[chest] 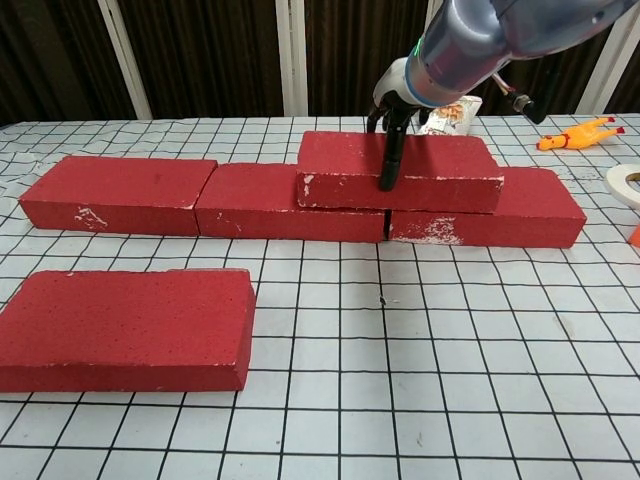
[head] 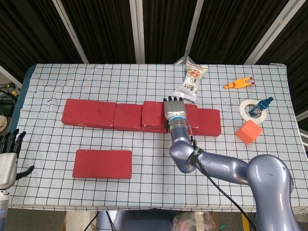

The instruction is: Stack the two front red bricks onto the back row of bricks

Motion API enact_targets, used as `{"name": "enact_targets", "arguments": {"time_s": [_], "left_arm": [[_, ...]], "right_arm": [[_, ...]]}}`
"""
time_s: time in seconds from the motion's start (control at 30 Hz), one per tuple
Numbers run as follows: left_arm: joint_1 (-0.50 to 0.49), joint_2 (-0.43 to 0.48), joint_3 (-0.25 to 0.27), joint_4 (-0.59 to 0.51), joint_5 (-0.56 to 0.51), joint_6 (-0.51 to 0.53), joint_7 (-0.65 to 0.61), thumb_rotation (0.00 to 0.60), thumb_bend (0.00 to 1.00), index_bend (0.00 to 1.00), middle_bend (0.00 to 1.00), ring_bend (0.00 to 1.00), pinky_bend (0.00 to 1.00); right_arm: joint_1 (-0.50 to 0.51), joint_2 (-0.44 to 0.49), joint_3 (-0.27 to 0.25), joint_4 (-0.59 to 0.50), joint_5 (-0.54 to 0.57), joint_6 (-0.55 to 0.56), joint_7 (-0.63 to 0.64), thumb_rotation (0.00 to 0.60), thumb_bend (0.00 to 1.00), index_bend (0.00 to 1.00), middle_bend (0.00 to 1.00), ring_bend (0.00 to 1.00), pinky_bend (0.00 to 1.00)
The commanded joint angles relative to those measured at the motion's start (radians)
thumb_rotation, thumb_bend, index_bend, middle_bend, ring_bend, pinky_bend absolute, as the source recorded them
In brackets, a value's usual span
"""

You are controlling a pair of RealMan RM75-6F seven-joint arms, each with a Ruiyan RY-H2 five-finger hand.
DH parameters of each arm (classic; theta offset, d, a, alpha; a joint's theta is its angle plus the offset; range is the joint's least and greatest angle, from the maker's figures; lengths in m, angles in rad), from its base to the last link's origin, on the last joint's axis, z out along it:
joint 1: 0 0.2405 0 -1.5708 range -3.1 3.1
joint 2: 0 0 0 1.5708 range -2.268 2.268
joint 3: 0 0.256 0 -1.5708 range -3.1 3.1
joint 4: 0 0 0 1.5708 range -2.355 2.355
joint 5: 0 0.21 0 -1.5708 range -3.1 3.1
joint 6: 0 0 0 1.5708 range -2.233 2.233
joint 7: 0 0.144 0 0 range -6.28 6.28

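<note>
One red brick (chest: 400,170) is seen under the right hand (head: 174,109), lying on top of the back row of bricks (chest: 200,195) and bridging the joint between the middle and right bricks of that row. The brick is grasped by this hand, fingers over the far edge and the thumb (chest: 388,160) down its front face; release is judged not yet made. Whether the brick is fully seated cannot be told. First stack judged nearly done.

The second front brick (chest: 125,328) is found well to the left of and nearer than the right hand, flat on the table (chest: 450,400), untouched; it is left to be stacked.

The left hand (head: 8,159) is held at the table's near left edge, fingers apart, nothing grasped
</note>
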Motion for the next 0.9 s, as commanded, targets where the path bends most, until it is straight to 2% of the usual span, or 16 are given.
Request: {"name": "enact_targets", "arguments": {"time_s": [0.03, 0.3, 0.4, 0.5, 0.63, 0.7, 0.8, 0.9], "left_arm": [[0.001, 0.001, 0.0, 0.0, 0.001, 0.002, -0.002, 0.6, 0.0, 0.03, 0.0, 0.0, 0.04], [0.001, 0.003, 0.001, -0.001, 0.0, 0.002, -0.005, 0.6, 0.0, 0.03, 0.0, 0.0, 0.04], [0.001, 0.004, 0.0, -0.002, -0.002, 0.001, -0.007, 0.6, 0.0, 0.03, 0.0, 0.0, 0.04], [0.002, 0.007, -0.002, -0.001, -0.001, 0.004, -0.019, 0.6, 0.0, 0.03, 0.0, 0.0, 0.04], [0.005, 0.01, -0.001, 0.008, 0.017, 0.017, -0.041, 0.6, 0.0, 0.03, 0.0, 0.0, 0.04], [0.007, 0.009, 0.002, 0.014, 0.036, 0.025, -0.052, 0.6, 0.0, 0.03, 0.0, 0.0, 0.04], [0.007, 0.002, 0.009, 0.024, 0.064, 0.032, -0.071, 0.6, 0.0, 0.03, 0.0, 0.0, 0.04], [0.001, -0.008, 0.016, 0.03, 0.079, 0.022, -0.081, 0.6, 0.0, 0.03, 0.0, 0.0, 0.04]], "right_arm": [[-0.002, -0.001, 0.006, -0.002, -0.002, 0.006, -0.003, 0.6, 0.18, 0.05, 0.0, 0.0, 0.0], [-0.01, 0.004, 0.018, -0.024, -0.003, 0.023, -0.016, 0.6, 0.18, 0.03, 0.0, 0.0, 0.0], [-0.019, 0.03, 0.035, -0.067, -0.009, 0.026, -0.01, 0.6, 0.18, 0.03, 0.0, 0.0, 0.0], [-0.041, 0.094, 0.056, -0.164, -0.052, 0.051, 0.022, 0.6, 0.18, 0.02, 0.0, 0.0, 0.0], [-0.136, 0.24, 0.078, -0.401, -0.212, 0.134, 0.147, 0.6, 0.18, 0.02, 0.0, 0.0, 0.0], [-0.199, 0.31, 0.073, -0.509, -0.3, 0.175, 0.211, 0.6, 0.18, 0.02, 0.0, 0.0, 0.0], [-0.319, 0.422, 0.034, -0.658, -0.444, 0.221, 0.304, 0.6, 0.18, 0.02, 0.0, 0.0, 0.0], [-0.463, 0.525, -0.042, -0.756, -0.619, 0.246, 0.407, 0.6, 0.18, 0.02, 0.0, 0.0, 0.0]]}}
